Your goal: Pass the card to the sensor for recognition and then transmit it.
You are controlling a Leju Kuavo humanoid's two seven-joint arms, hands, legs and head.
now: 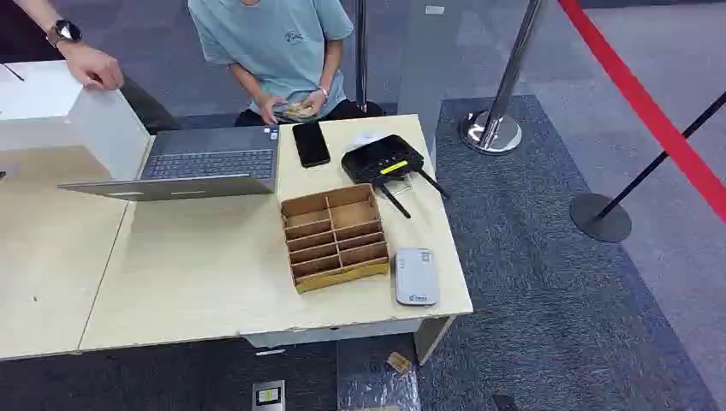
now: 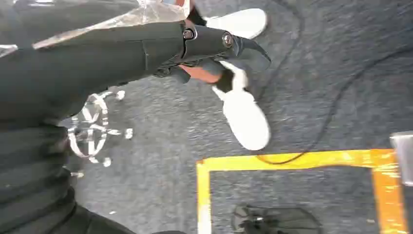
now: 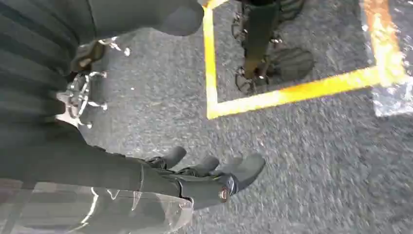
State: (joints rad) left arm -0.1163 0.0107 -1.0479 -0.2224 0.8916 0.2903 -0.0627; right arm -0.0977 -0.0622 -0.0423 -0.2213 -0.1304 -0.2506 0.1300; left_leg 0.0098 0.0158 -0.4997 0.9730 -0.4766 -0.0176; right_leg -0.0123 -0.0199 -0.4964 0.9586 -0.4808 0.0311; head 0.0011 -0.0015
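Cardboard divider box and smooth white sensor are seen on the pale wooden table; the left hand and right hand are held empty, fingers loosely extended, over grey carpet.

Head view: high on the robot, facing forward and steeply down, at middle distance over the counter and the grey carpet beyond.

Left wrist view: close behind the left hand, pointing down at carpet.

Right wrist view: close behind the right hand, also pointing down at carpet.

Both wrist views share the yellow floor tape; orientation differs between them.
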